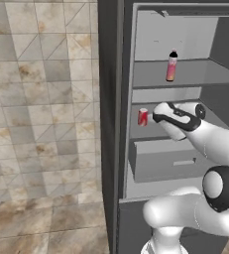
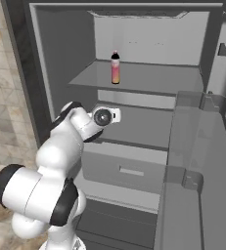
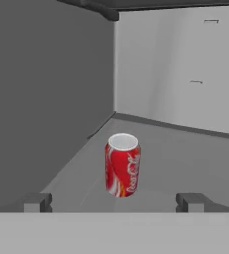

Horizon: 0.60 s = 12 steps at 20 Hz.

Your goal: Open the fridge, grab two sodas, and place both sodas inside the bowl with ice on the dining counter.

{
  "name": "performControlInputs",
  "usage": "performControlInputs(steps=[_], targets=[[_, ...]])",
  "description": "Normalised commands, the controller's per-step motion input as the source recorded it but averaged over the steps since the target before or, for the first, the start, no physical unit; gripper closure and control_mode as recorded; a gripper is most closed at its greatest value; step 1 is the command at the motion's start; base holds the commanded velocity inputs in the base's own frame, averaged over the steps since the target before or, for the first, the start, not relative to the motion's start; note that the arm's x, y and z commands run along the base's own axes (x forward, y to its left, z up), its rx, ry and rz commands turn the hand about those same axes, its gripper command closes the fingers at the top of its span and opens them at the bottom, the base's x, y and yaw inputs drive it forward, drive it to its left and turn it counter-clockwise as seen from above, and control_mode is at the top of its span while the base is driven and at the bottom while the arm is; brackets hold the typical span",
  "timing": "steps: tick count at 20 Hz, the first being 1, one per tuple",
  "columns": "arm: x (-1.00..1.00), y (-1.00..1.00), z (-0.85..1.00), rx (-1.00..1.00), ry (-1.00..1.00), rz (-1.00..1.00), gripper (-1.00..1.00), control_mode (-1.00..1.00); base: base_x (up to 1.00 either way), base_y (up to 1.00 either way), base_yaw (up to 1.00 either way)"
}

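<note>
Reaching for the first soda

Your fridge (image 2: pixel 51 58) already stands open, so that step is done. Your tool (image 3: pixel 118 202) is spread fully wide and holds nothing; its tips sit low in the hand view, either side of the red can (image 3: pixel 122 165), which stands upright on the middle shelf (image 3: pixel 185 154) just ahead, not yet touched. A pink bottle (image 1: pixel 171 65) with a black cap waits on the upper shelf, centre top of the left base view. Both sodas are yet to be lifted and carried to the bowl.
</note>
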Motion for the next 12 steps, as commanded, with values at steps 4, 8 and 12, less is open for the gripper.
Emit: performControlInputs(steps=[4, 8, 12], targets=[[0.36, 0.12, -0.09, -0.02, 0.02, 0.0, -1.0, -1.0, 0.0, 0.0, 0.0], [0.3, 0.12, -0.13, -0.03, 0.01, 0.0, -1.0, -1.0, 0.0, 0.0, 0.0], [0.18, 0.04, -0.22, -0.03, 0.0, 0.0, -1.0, -1.0, 0.0, 0.0, 0.0]])
